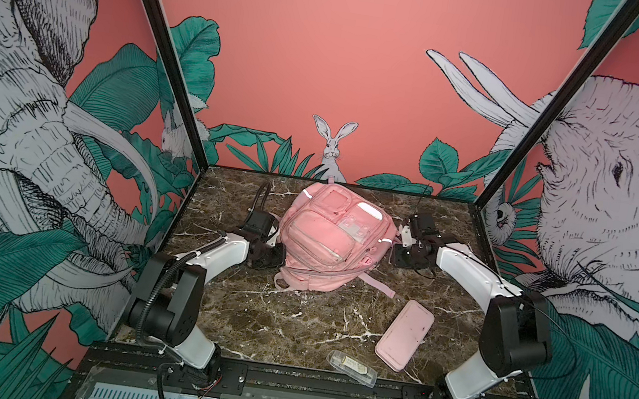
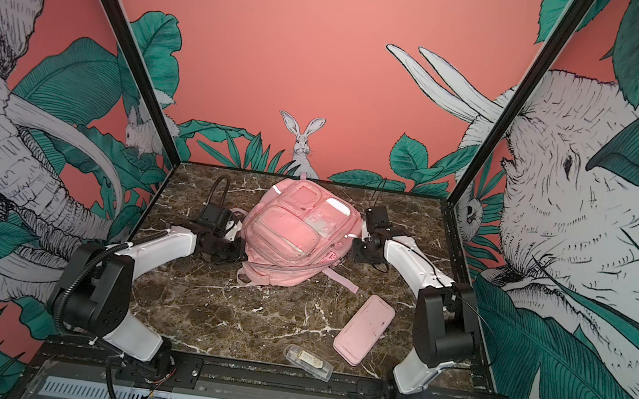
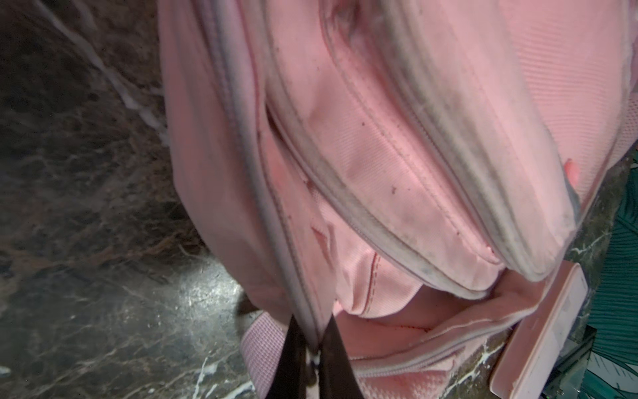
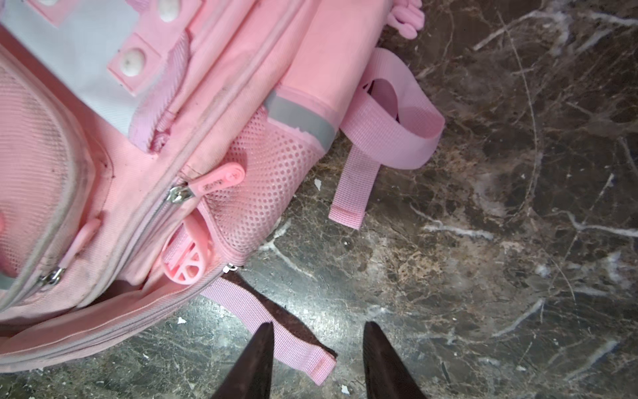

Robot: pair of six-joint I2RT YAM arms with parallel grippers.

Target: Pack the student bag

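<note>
The student bag point(image 1: 329, 239) point(image 2: 297, 231), a soft pink backpack, lies front up at the back middle of the marble table in both top views. My left gripper point(image 3: 315, 349) point(image 1: 280, 257) is shut on the zipped edge of the bag point(image 3: 397, 165) at its left lower side, beside a gaping opening. My right gripper point(image 4: 317, 331) point(image 1: 403, 236) is open and stands just off the bag's right side, above the table. A loose pink strap end point(image 4: 297, 345) lies under its fingers, not gripped. The bag's mesh side pocket point(image 4: 262, 179) is close by.
A flat pink pencil case point(image 1: 404, 335) point(image 2: 364, 328) lies on the table front right of the bag. A clear plastic box point(image 1: 352, 367) point(image 2: 309, 360) sits at the front edge. Walls close the table point(image 1: 252, 317) on three sides.
</note>
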